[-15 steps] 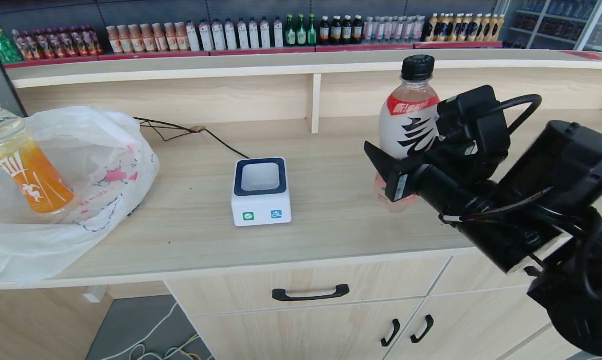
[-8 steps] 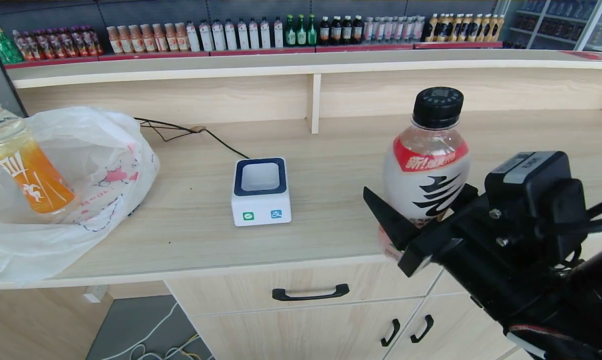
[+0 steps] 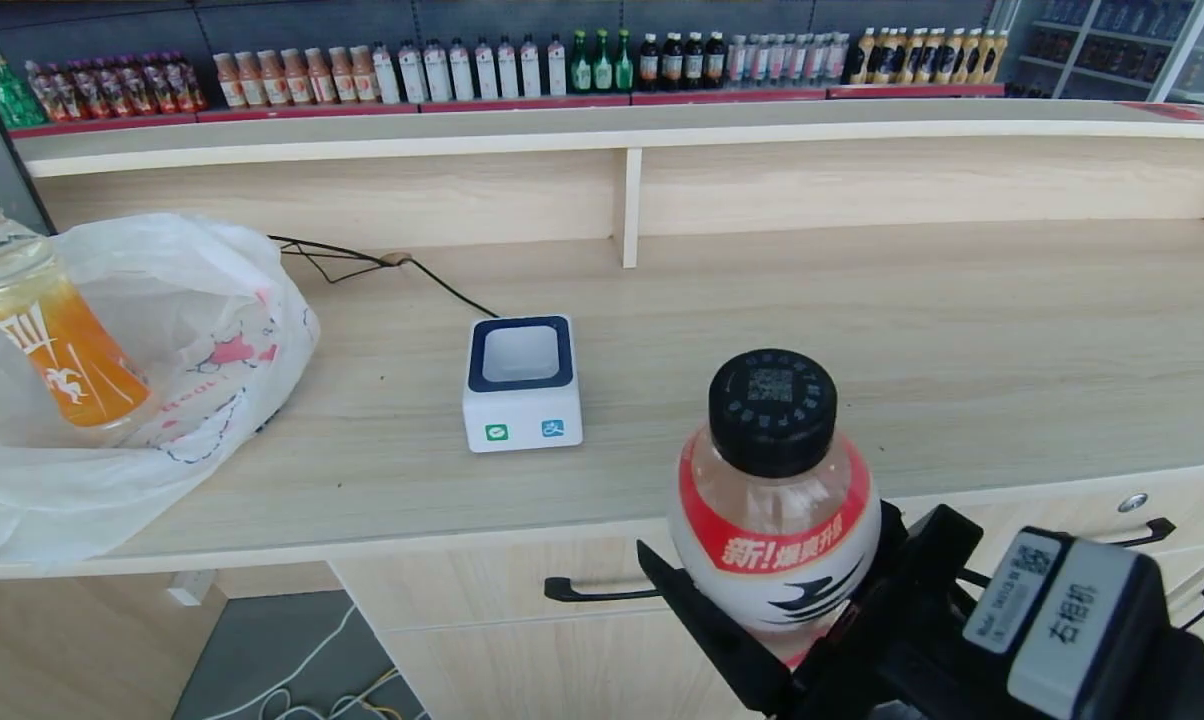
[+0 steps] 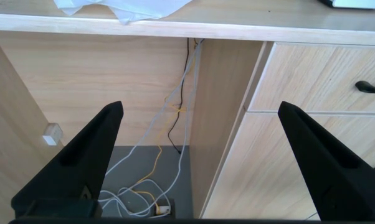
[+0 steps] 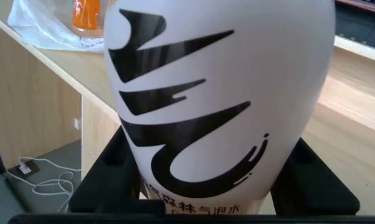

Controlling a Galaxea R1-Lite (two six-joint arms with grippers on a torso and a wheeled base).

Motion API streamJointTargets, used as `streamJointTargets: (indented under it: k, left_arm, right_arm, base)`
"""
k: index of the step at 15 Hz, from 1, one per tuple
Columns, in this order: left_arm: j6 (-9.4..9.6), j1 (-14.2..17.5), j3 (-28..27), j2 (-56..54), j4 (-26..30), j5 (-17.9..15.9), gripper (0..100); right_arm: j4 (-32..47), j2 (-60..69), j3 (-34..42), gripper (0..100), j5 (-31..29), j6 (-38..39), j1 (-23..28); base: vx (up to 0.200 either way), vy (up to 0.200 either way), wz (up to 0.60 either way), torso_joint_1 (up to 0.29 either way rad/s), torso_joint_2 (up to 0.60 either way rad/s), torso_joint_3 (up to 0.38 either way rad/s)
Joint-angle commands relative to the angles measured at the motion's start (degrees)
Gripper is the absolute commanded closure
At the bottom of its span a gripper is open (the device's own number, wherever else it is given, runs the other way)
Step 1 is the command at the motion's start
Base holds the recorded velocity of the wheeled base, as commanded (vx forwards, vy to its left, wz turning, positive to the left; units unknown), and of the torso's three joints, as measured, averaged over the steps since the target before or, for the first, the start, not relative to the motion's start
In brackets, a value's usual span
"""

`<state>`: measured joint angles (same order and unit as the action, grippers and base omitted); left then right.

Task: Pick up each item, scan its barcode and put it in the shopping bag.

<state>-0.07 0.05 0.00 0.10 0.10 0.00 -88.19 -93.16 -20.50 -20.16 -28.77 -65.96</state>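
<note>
A white-labelled drink bottle (image 3: 774,520) with a black cap and a red band is held upright in my right gripper (image 3: 792,640), which is shut on it in front of the counter's front edge, at the right. Close up, the bottle (image 5: 218,99) shows its black brush-stroke label. The white scanner box (image 3: 522,383) with a dark blue frame sits mid-counter, to the bottle's left and farther back. A white plastic shopping bag (image 3: 152,370) lies at the counter's left end with an orange drink bottle (image 3: 47,330) in it. My left gripper (image 4: 200,162) hangs open below the counter edge.
A black cable (image 3: 382,262) runs from the scanner toward the back wall. Drawers with black handles (image 3: 622,586) sit under the counter (image 3: 962,330). Loose cables (image 4: 147,186) lie on the floor under the bag end. Shelves of bottles (image 3: 602,60) line the far wall.
My right gripper has carried the bottle from the counter's right side toward me and leftward, out past the front edge. The bag, scanner and orange bottle have not moved.
</note>
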Motion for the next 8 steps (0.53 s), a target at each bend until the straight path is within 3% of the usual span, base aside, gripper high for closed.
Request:
streamJointTargets:
  k: [1,6,8]
  left_arm:
    - [-0.01,0.04,0.0,-0.01,-0.01,0.0,0]
    - [-0.01,0.04,0.0,-0.01,-0.01,0.0,0]
    - [-0.01,0.04,0.0,-0.01,-0.01,0.0,0]
  right_arm:
    - [-1.29,-0.88,0.38,100,0.39,-1.99,-1.8]
    - [-1.81,1.05,0.47,100,0.83,-4.1,-2.06]
    - [-1.81,2.46,0.82,100,2.32,-11.22,-6.02]
  base:
    - [0.0,0.0,0.0,0.0,0.0,0.0]
    - [0.0,0.0,0.0,0.0,0.0,0.0]
    - [0.0,0.0,0.0,0.0,0.0,0.0]
